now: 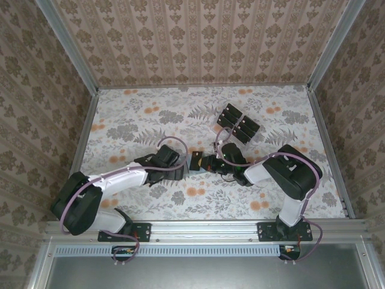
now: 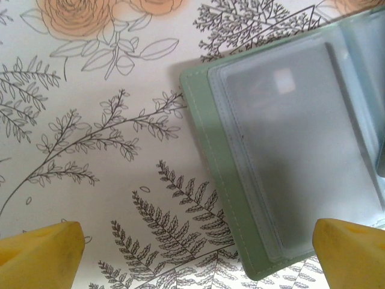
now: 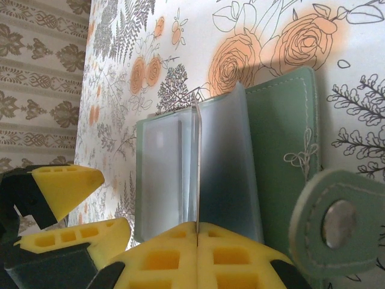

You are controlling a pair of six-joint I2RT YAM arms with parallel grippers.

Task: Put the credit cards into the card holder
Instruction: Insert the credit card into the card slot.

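near rail (image 1: 204,229): both arm bases are bolted here, left and right.
left arm (image 1: 114,180): elbow folded out by the left table edge, forearm runs right toward the middle.
right arm (image 1: 289,171): elbow humped on the right side, forearm reaches left to the middle.
left gripper (image 2: 198,259): fingers spread wide, holding nothing, low over the table (image 1: 138,120), one tip just beside the holder's edge.
right gripper (image 3: 197,256): fingers pressed together, pinching a black credit card that stands upright.
card holder (image 3: 283,144): mid-table between the two grippers, lying open, green cover flat, snap tab (image 3: 337,223) on the right wrist side.
other credit cards (image 1: 239,123): black cluster beyond the right gripper, apart from the holder.
room: bare floral table on the left and at the back; walls (image 1: 198,42) well apart from both grippers.
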